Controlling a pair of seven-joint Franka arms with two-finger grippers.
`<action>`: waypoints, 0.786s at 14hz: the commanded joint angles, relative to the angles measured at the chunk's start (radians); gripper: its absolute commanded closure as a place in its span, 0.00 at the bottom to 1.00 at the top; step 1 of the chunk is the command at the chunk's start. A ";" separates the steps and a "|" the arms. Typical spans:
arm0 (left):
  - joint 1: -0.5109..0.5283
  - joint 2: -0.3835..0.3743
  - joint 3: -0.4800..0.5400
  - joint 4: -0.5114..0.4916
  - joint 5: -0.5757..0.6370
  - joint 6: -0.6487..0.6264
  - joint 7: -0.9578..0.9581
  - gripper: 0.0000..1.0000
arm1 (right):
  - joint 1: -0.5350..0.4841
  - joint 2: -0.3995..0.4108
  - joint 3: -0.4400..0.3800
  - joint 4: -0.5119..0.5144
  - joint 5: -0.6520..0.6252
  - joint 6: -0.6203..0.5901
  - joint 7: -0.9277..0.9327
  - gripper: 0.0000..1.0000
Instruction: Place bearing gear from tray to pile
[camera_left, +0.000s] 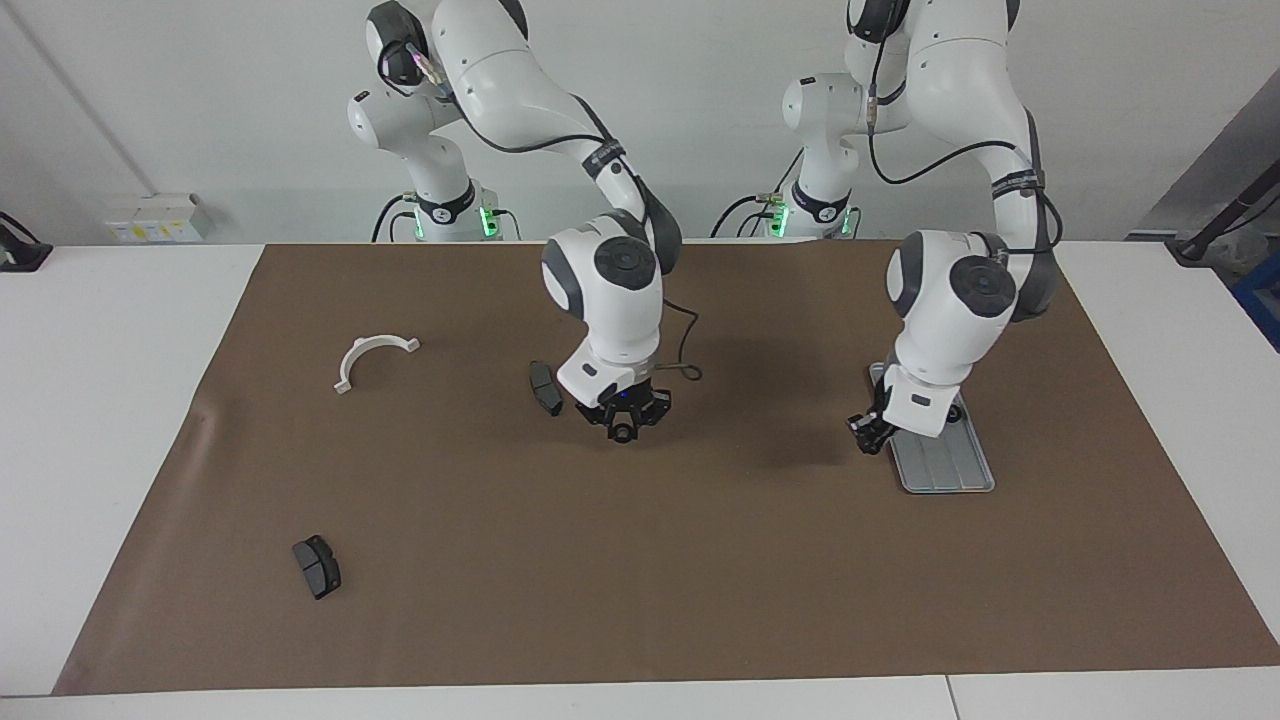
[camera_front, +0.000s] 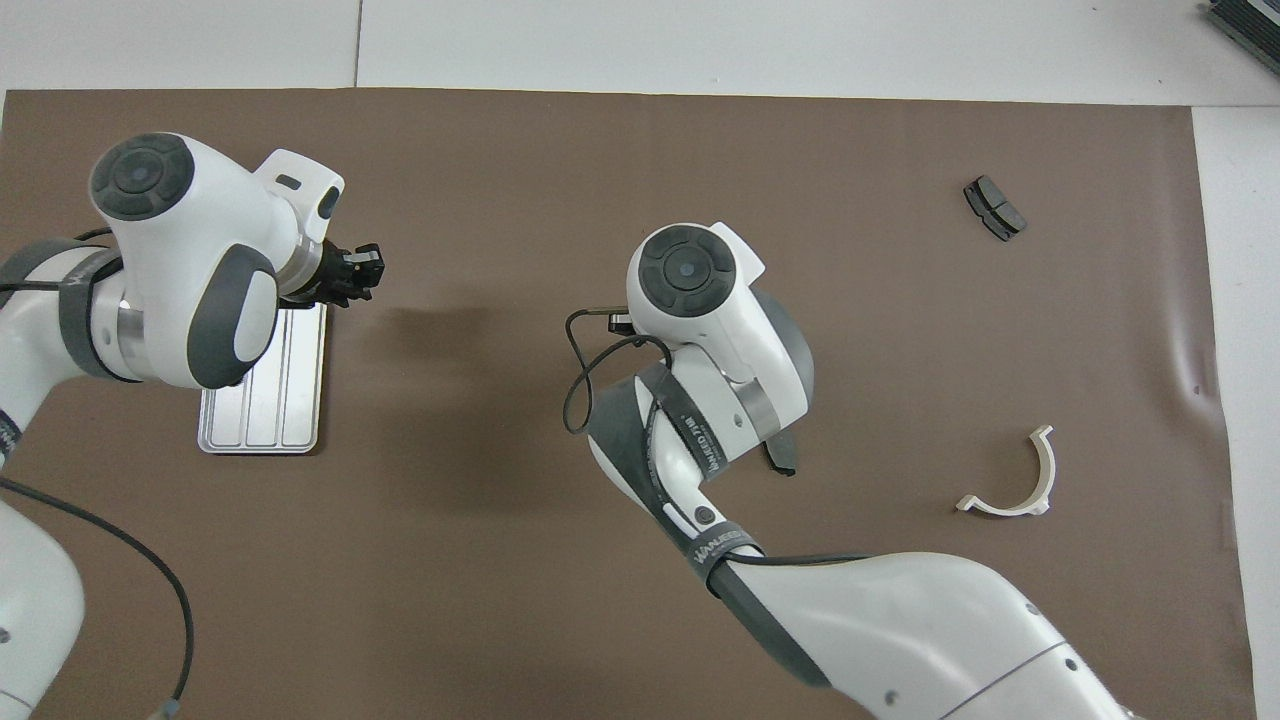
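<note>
The silver tray (camera_left: 945, 465) (camera_front: 270, 420) lies toward the left arm's end of the table. A small black bearing gear (camera_left: 957, 409) rests in it, half hidden by the left wrist. My left gripper (camera_left: 868, 437) (camera_front: 362, 272) is shut and hangs over the brown mat just beside the tray; it seems to hold something. Over the middle of the mat, my right gripper (camera_left: 622, 428) is shut on another bearing gear (camera_left: 622, 434), held about a hand's width above the mat. In the overhead view its own wrist hides it. The pile is scattered parts, the nearest a dark pad (camera_left: 545, 387) (camera_front: 782, 458).
A white half-ring bracket (camera_left: 372, 355) (camera_front: 1010, 482) and a second dark pad (camera_left: 317, 566) (camera_front: 994, 207) lie toward the right arm's end. The brown mat (camera_left: 640, 560) covers most of the white table. A black cable loops beside the right wrist.
</note>
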 joint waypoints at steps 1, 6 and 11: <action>-0.108 -0.012 0.016 0.002 -0.013 -0.014 -0.153 1.00 | -0.127 -0.103 0.015 -0.033 -0.006 -0.098 -0.146 1.00; -0.312 -0.020 0.016 -0.012 -0.013 0.000 -0.343 1.00 | -0.319 -0.131 0.016 -0.065 -0.006 -0.095 -0.425 1.00; -0.443 0.032 0.016 0.014 -0.011 0.164 -0.382 1.00 | -0.459 -0.135 0.016 -0.225 -0.005 0.119 -0.603 1.00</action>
